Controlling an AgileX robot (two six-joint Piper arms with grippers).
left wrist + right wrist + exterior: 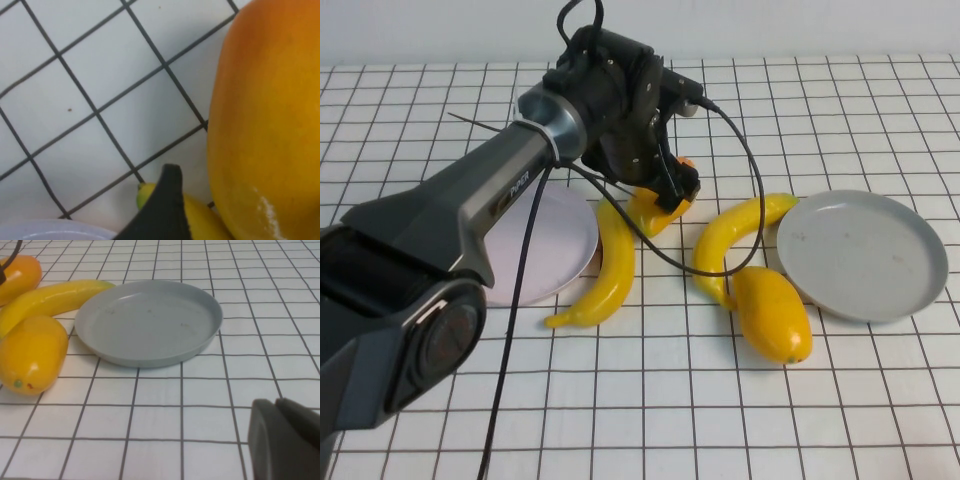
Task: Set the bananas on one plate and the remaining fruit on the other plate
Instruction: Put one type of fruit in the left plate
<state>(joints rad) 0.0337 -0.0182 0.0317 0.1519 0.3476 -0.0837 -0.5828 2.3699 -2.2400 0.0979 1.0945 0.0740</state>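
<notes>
My left tool (672, 190) is down at the far mango-like fruit (655, 212), just beyond the middle of the tabletop (650, 400). Its fingers are spread wide, one black fingertip (167, 210) showing beside the orange skin in my left wrist view, and I am not pinching the fruit. My left arm covers most of that fruit from above, so only its near end and its far tip show.

The pale pink plate (565, 245) lies to the left, partly under my arm, and nothing shows on the part I can see. Just right of it lies one banana (610, 270), curving from the far fruit toward the near left. The second banana (730, 235) arcs right of centre, its far tip reaching the rim of the grey plate (865, 255) on the right and its near end meeting the second mango-like fruit (772, 315). That fruit lies just near-left of the grey plate, close by its rim; whether they touch I cannot tell. The grey plate carries nothing.

My right tool (285, 437) is outside the high view; my right wrist view shows it low over the tabletop on the near side of the grey plate, its fingers pressed together and holding nothing.
</notes>
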